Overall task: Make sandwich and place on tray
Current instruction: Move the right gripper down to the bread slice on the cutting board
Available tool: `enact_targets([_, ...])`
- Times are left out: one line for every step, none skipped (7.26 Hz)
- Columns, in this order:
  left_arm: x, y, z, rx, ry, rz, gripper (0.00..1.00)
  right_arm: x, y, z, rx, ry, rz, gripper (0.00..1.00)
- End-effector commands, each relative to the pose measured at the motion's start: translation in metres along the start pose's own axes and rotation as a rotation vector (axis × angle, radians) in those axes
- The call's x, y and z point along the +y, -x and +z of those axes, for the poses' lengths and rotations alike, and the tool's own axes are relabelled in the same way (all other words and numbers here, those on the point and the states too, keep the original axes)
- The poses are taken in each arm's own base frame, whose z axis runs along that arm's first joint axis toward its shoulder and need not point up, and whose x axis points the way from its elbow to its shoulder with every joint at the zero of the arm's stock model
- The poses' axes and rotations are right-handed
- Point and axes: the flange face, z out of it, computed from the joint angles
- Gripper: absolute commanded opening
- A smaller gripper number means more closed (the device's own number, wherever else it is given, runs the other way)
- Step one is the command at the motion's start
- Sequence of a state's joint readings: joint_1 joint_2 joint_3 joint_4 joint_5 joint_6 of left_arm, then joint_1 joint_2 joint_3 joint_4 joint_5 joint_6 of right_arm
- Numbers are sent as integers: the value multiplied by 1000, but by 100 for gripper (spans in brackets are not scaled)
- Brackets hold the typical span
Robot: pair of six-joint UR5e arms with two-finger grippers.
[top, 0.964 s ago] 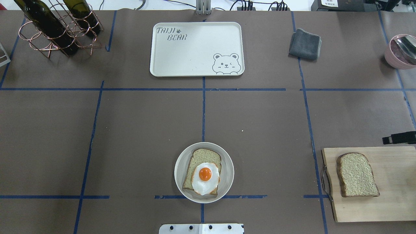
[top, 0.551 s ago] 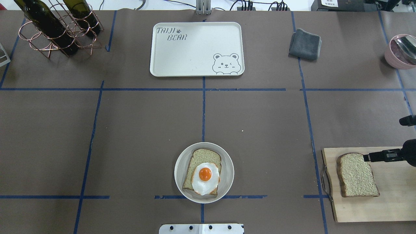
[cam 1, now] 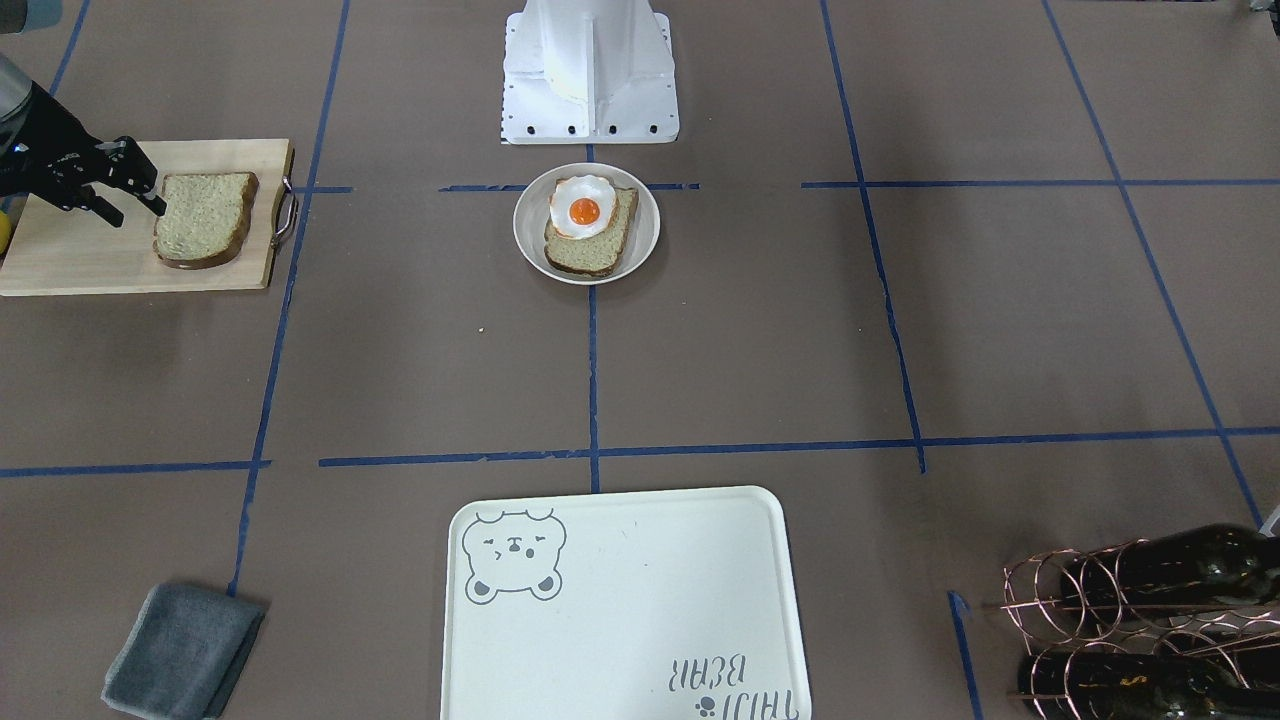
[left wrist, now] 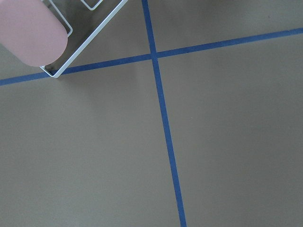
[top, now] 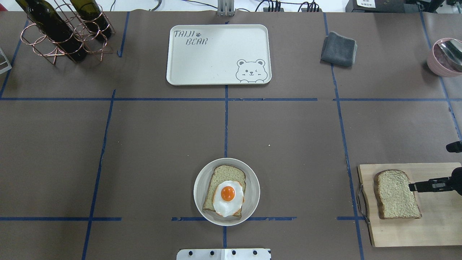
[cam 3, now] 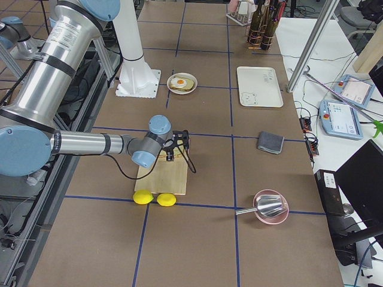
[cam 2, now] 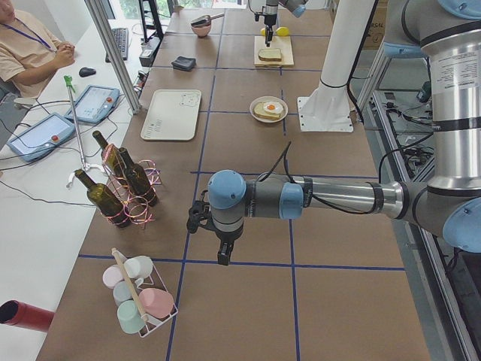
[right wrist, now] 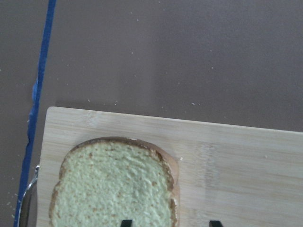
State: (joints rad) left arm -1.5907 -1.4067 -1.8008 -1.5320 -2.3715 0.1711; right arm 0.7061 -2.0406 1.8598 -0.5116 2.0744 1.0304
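A small off-white plate near the table's front centre holds one bread slice with a fried egg on top. A second bread slice lies on the wooden cutting board at the right, also in the right wrist view. My right gripper is open and hangs over that slice's right edge, one fingertip above the bread and one above the board. The cream tray with the bear drawing lies empty at the far centre. My left gripper shows only in the exterior left view; it is open.
A copper rack with wine bottles stands far left. A grey cloth lies far right. A pink bowl with a metal scoop is at the right edge. Two lemons lie beside the board. A wire basket of cups is beyond my left gripper.
My right gripper came in from the right edge over the cutting board, then moved toward the near side along the bread slice's right edge. The plate, bread and tray have not moved.
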Motion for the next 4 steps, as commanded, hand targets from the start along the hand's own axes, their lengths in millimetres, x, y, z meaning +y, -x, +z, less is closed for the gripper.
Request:
enact_targets([0,1,1,0,2,-3,100,0,2,5,-1,4,-6,61])
enact_targets([0,0,0,0,1,-2,100,-1,5,6,-5,6,-11,61])
enact_targets([0,0,0,0,1,-2,100,-1,5,10,-4,10,-13,61])
enact_targets([0,1,1,0,3,-2,100,-6,9,16,-10,8,-18,61])
